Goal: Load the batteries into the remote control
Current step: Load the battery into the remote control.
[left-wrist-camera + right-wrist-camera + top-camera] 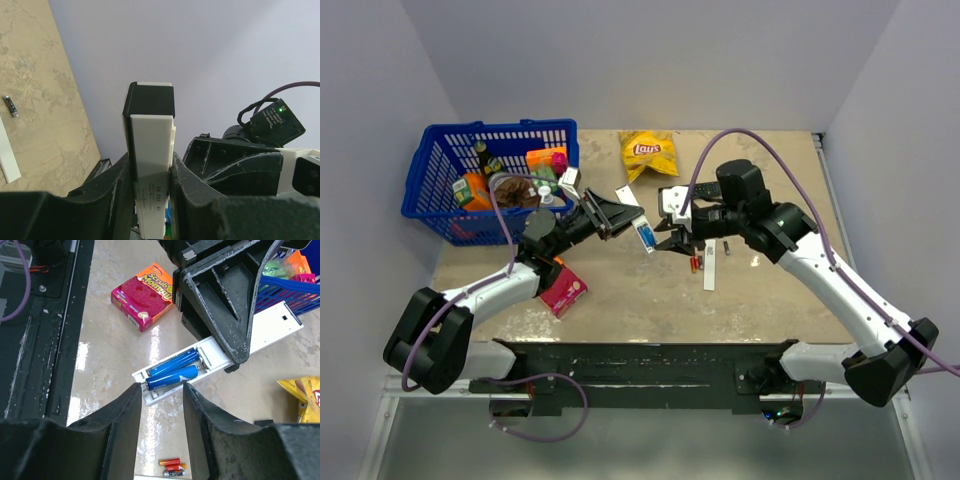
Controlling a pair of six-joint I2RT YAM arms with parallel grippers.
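Observation:
My left gripper (610, 215) is shut on the white remote control (642, 232) and holds it above the table, back side up. In the left wrist view the remote control (150, 135) stands clamped between both fingers (120, 190). Two blue batteries (175, 371) lie in its open compartment, the nearer one resting slightly askew. My right gripper (161, 388) is open, its fingertips just short of the remote's end, touching nothing. More batteries (172, 463), red and dark, lie on the table below. The white back strip (711, 265) lies beside them.
A blue basket (490, 180) full of groceries stands at the back left. A yellow chips bag (648, 150) lies at the back centre. A pink snack box (563, 290) sits under the left arm. One dark battery (10, 106) lies apart near the strip (7, 155).

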